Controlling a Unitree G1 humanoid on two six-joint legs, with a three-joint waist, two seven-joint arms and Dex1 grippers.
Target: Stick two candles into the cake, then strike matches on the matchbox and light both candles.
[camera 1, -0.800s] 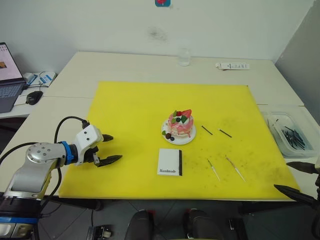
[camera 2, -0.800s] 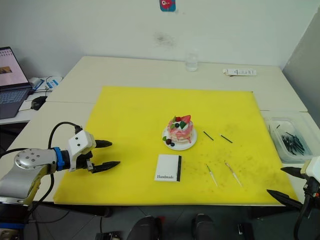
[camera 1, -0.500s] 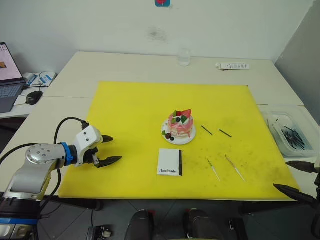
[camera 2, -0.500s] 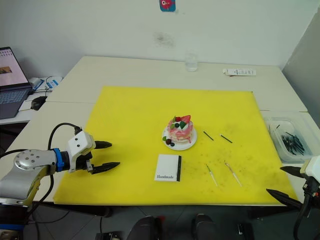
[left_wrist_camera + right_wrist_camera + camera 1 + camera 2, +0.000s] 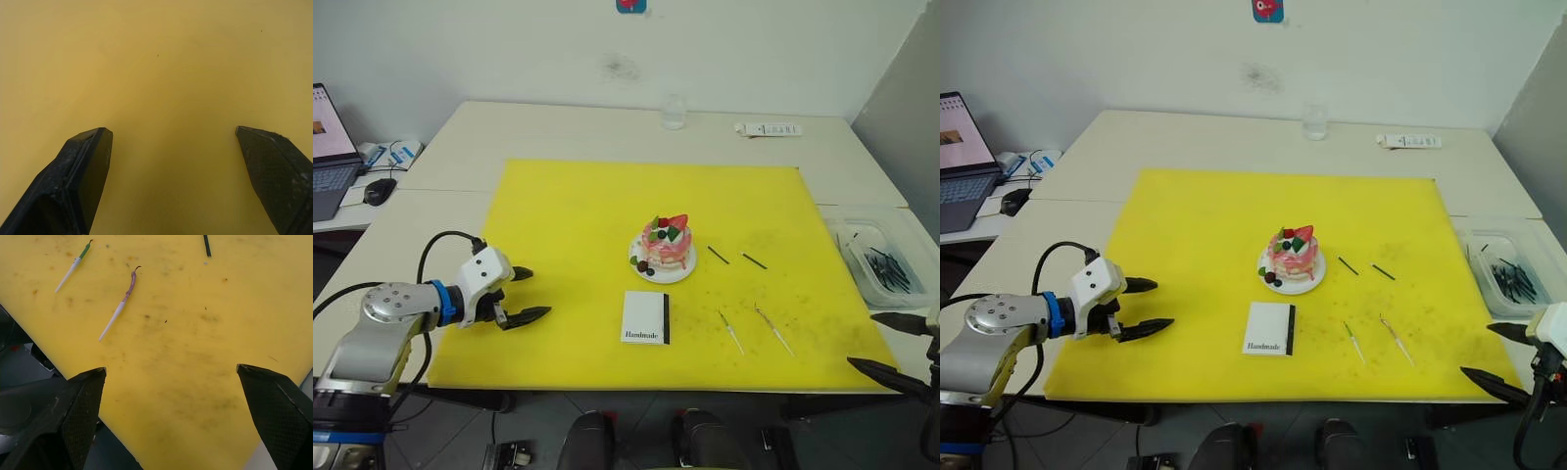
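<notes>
white matchbox [image 5: 646, 317] reads "handmade", smaller print perhaps illegible; left gripper [image 5: 523, 293] and right gripper [image 5: 1501, 352] gape empty.

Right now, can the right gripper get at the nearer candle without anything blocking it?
Probably yes. The right gripper is open at the mat's near right corner, and only bare yellow mat lies between it and the nearer candle. The matches and cake sit farther off.

Pink cake [image 5: 666, 246], matchbox [image 5: 646, 317], candles [image 5: 752, 329], matches [image 5: 736, 258] lie apart.
</notes>
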